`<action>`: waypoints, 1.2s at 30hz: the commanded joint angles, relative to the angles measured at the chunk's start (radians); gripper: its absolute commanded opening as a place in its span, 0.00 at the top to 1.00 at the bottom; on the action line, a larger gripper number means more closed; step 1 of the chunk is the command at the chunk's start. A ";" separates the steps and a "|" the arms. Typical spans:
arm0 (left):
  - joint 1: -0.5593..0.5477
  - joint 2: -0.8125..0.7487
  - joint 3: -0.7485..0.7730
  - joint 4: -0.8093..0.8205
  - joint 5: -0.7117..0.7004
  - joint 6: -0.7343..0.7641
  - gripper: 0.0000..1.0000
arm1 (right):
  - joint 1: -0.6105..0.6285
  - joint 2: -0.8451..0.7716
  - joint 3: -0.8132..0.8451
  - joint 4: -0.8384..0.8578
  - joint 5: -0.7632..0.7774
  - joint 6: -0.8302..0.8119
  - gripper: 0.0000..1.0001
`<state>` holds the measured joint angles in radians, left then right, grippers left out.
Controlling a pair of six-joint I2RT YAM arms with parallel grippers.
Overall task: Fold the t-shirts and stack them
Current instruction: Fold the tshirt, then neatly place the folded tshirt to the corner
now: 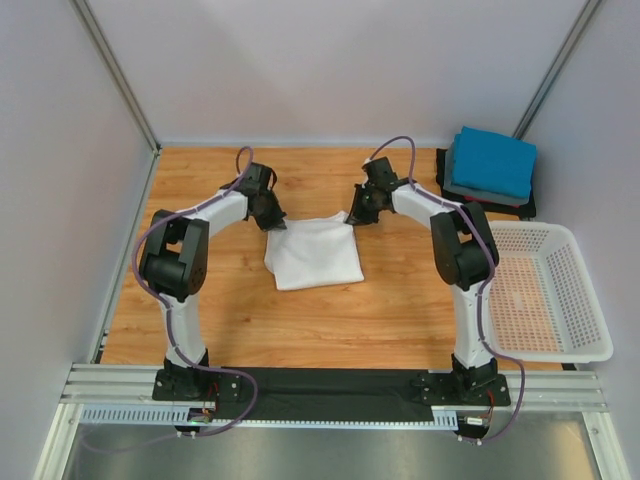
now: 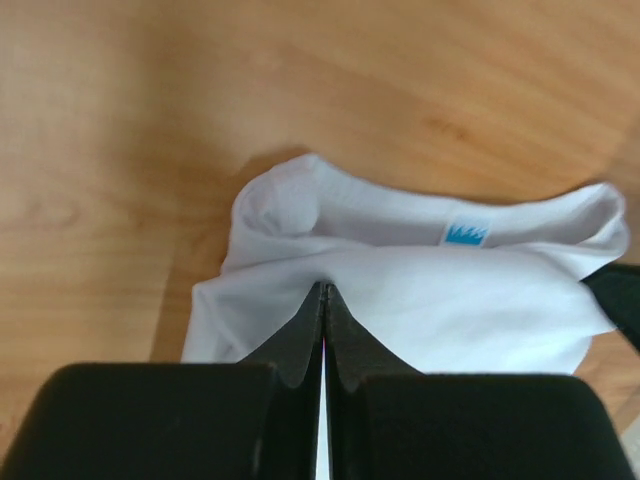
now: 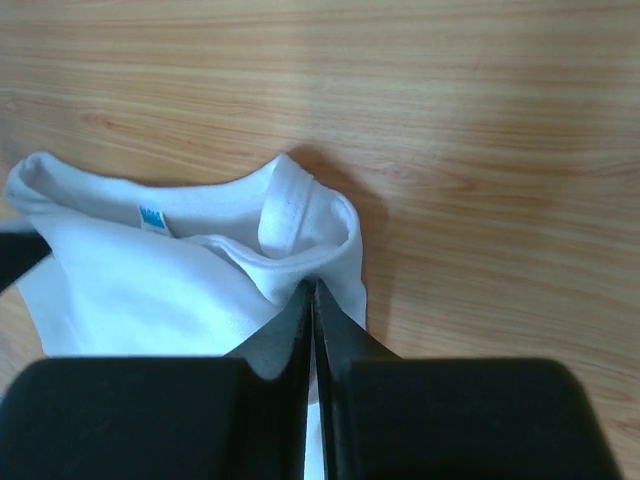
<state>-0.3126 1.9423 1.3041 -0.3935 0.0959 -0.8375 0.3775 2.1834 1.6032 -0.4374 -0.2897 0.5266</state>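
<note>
The folded white t-shirt [image 1: 315, 255] is laid mid-frame, collar edge toward the top; its upper corners are pinched by the closed left gripper [image 1: 278, 227] and right gripper [image 1: 351, 217].

A white t-shirt [image 1: 315, 255] lies folded into a rough square in the middle of the wooden table [image 1: 400, 310], with the left gripper [image 1: 272, 222] down at its far left corner and the right gripper [image 1: 357, 215] down at its far right corner, both arms bent inward over the far half of the table. At the far right corner sits a stack of folded shirts, a blue t-shirt [image 1: 492, 160] on top, a grey one [image 1: 482, 192] under it and a black one [image 1: 526, 209] at the bottom. Just near of that stack, a white perforated basket [image 1: 552, 352] overhangs the table's right edge.
</note>
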 commanded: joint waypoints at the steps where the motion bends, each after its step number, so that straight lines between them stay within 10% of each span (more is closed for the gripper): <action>1: 0.030 0.044 0.168 -0.077 0.051 0.190 1.00 | 0.001 -0.128 0.015 0.002 0.021 0.001 0.95; 3: 0.032 0.038 0.233 -0.123 0.074 0.253 1.00 | -0.005 -0.192 0.018 -0.029 0.038 -0.007 0.86; 10: 0.032 -0.170 0.176 -0.191 0.094 0.304 0.45 | -0.028 -0.381 -0.090 -0.095 0.075 -0.004 0.25; 14: 0.032 -0.348 0.020 -0.193 0.054 0.269 0.33 | -0.022 -0.458 -0.245 -0.034 0.009 0.012 0.01; 19: 0.032 -0.444 -0.195 -0.125 0.091 0.232 0.20 | 0.014 -0.496 -0.410 0.049 -0.029 0.001 0.00; 36: 0.032 -0.270 -0.298 0.081 0.142 0.167 0.43 | 0.031 -0.341 -0.456 0.212 -0.069 0.044 0.08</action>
<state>-0.2810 1.6558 1.0084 -0.3683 0.2237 -0.6521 0.4065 1.8183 1.1210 -0.2977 -0.3359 0.5552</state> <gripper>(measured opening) 0.571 0.929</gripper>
